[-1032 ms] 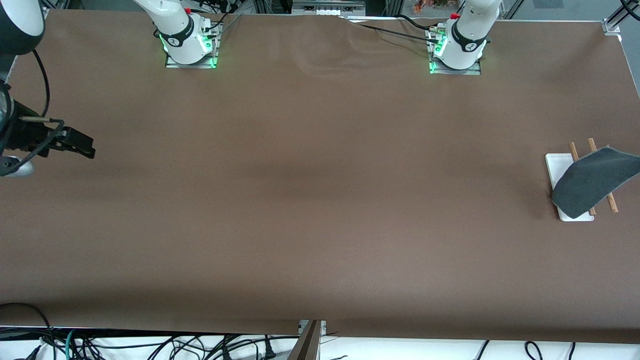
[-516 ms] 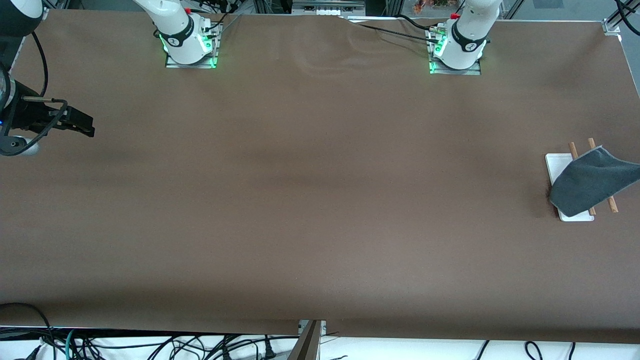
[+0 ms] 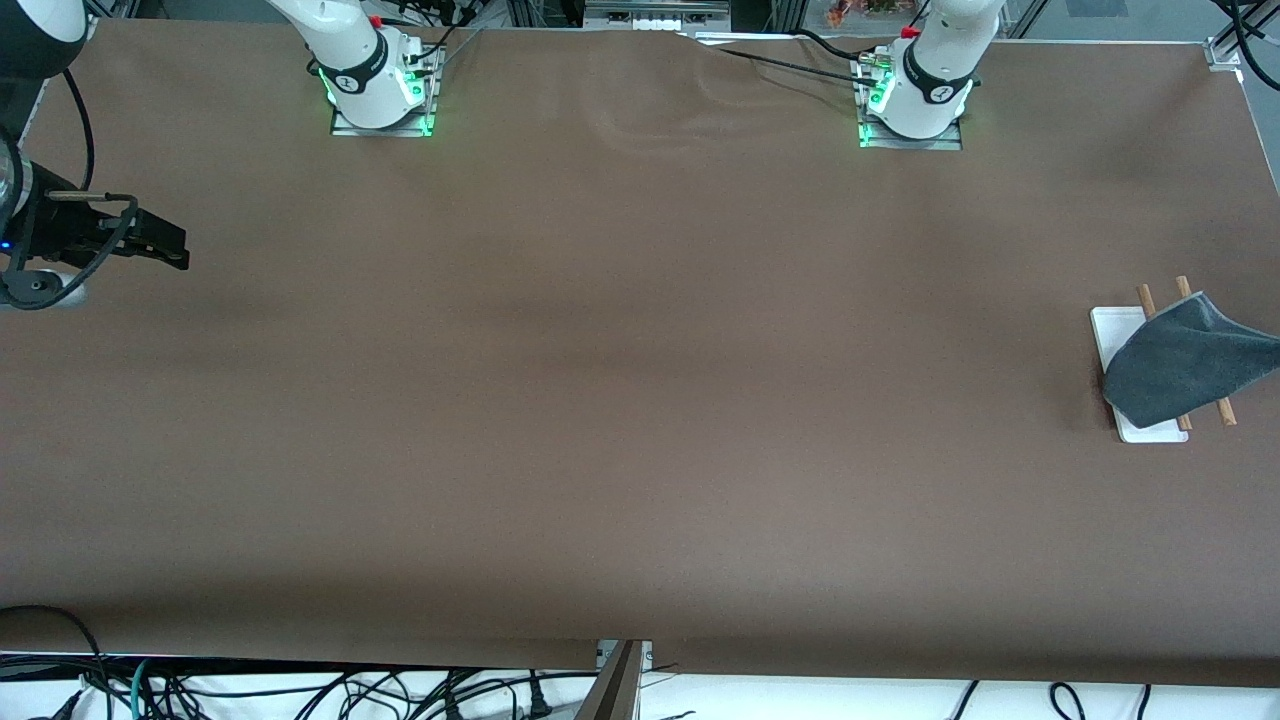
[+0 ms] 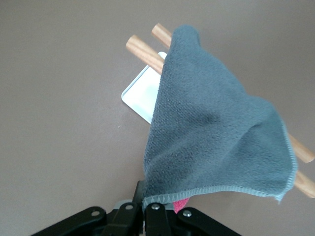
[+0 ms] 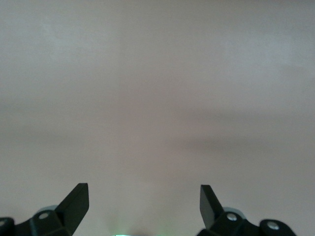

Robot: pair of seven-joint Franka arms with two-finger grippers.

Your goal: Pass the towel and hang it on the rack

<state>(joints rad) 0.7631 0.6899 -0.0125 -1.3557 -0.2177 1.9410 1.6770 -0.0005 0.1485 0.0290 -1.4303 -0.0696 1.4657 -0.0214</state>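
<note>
The dark grey towel point(image 3: 1185, 365) hangs draped across the rack's two wooden rods point(image 3: 1146, 298) and over part of its white base point(image 3: 1112, 330), at the left arm's end of the table. My left gripper is outside the front view. In the left wrist view my left gripper point(image 4: 145, 200) is shut on the trimmed edge of the towel point(image 4: 211, 132), with the pink reverse point(image 4: 181, 205) showing beside the jaws. The rods point(image 4: 142, 49) and the base point(image 4: 140, 96) lie beneath the cloth. My right gripper point(image 3: 170, 248) is open and empty above the right arm's end of the table; it also shows in the right wrist view point(image 5: 143, 194).
The brown table cover point(image 3: 640, 400) spreads wide between the two arms. The arm bases point(image 3: 380, 90) stand along the table's edge farthest from the front camera. Cables point(image 3: 300, 690) hang below the nearest table edge.
The towel has kept much the same spread shape over the rods. My right gripper has moved toward the robots' side of the table, then nearly stopped.
</note>
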